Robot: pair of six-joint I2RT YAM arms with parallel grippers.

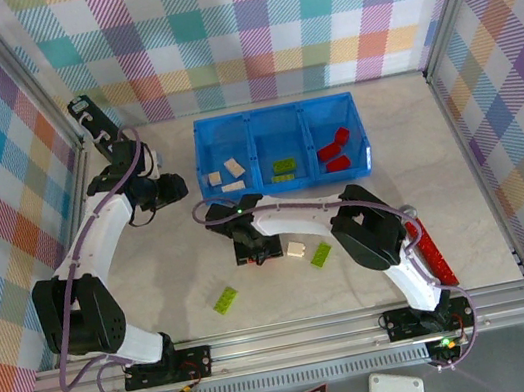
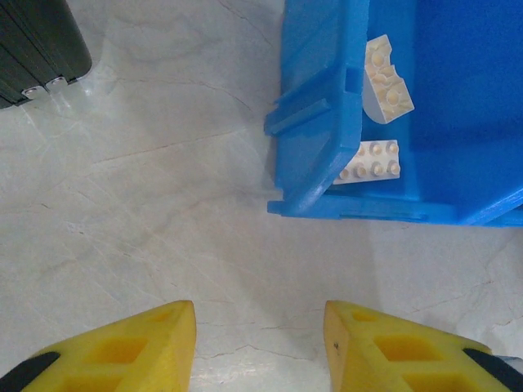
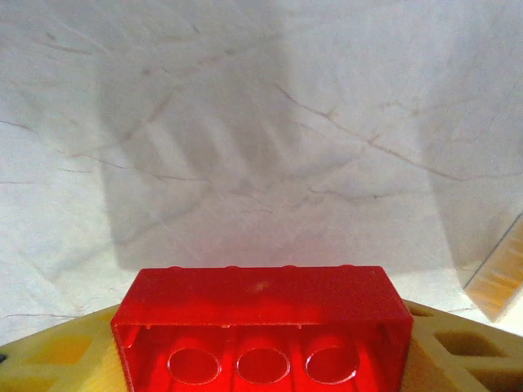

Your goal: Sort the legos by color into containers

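While the left gripper (image 2: pixel 260 347) hangs parted and empty by the tray (image 2: pixel 315 131), the right gripper (image 3: pixel 261 351) clasps a red brick (image 3: pixel 261 298) over the table (image 3: pixel 245 122): pick-up likely; next, carry to the right compartment (image 1: pixel 325 119).

The table (image 2: pixel 163 204) is matt, smooth, pale with marble-like veins. The tray (image 2: pixel 319 139) is glossy opaque blue plastic; the cream bricks (image 2: pixel 384 82) in it are smooth plastic with a soft sheen. The red brick (image 3: pixel 261 327) is shiny plastic. The left fingers (image 2: pixel 131 351) look like matt yellow plastic. The rail (image 1: pixel 297 337) along the table's near edge is brushed metal
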